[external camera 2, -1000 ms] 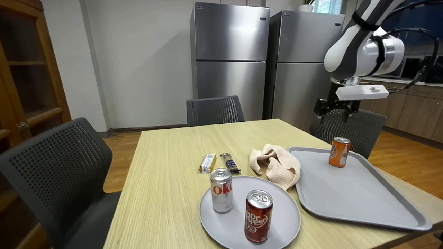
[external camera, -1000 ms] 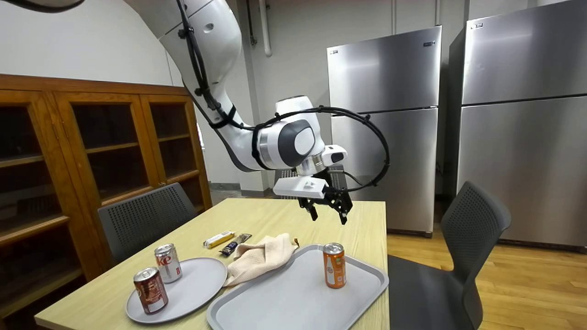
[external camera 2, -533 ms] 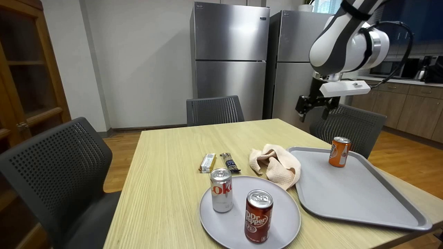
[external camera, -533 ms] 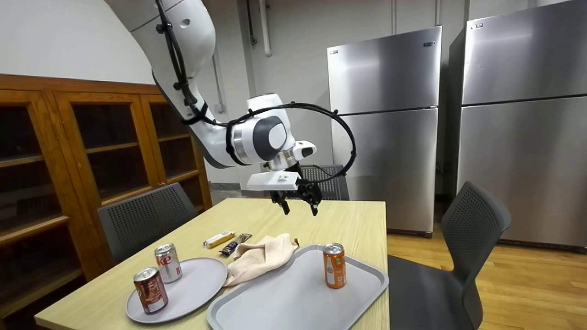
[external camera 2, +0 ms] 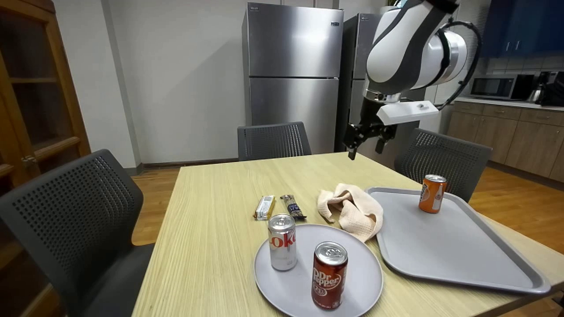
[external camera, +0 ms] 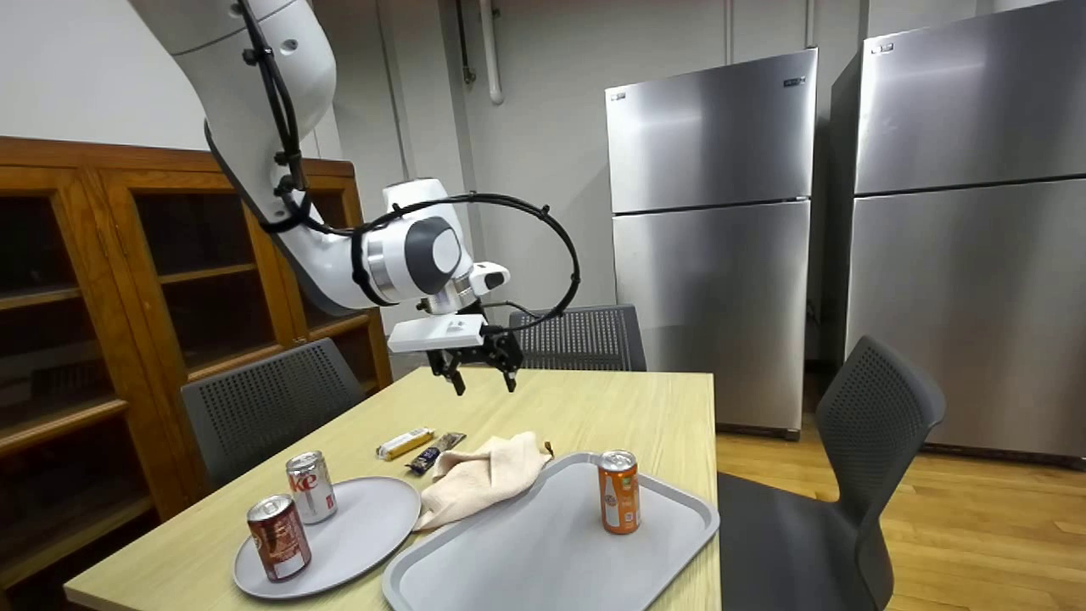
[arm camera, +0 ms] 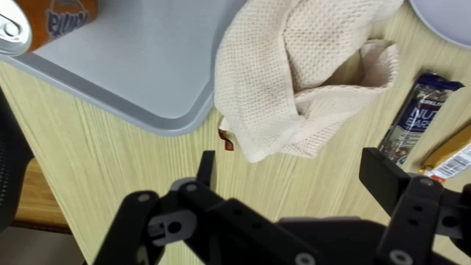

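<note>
My gripper is open and empty in the air above the table, and it also shows in an exterior view and the wrist view. It touches nothing. A crumpled pale pink cloth with a small red tag lies ahead of the fingers. A dark-blue nut bar lies beyond the right finger in the wrist view, beside a yellow-wrapped bar. An orange Fanta can stands upright on a grey tray; the cloth lies against the tray's edge.
A round grey plate holds an upright Diet Coke can and a Dr Pepper can. Dark chairs stand around the wooden table. A wooden cabinet and steel refrigerators stand beyond.
The arm and open gripper have moved steadily leftward in both exterior views, from near the tray's side toward above the cloth and bars. The objects on the table have not moved.
</note>
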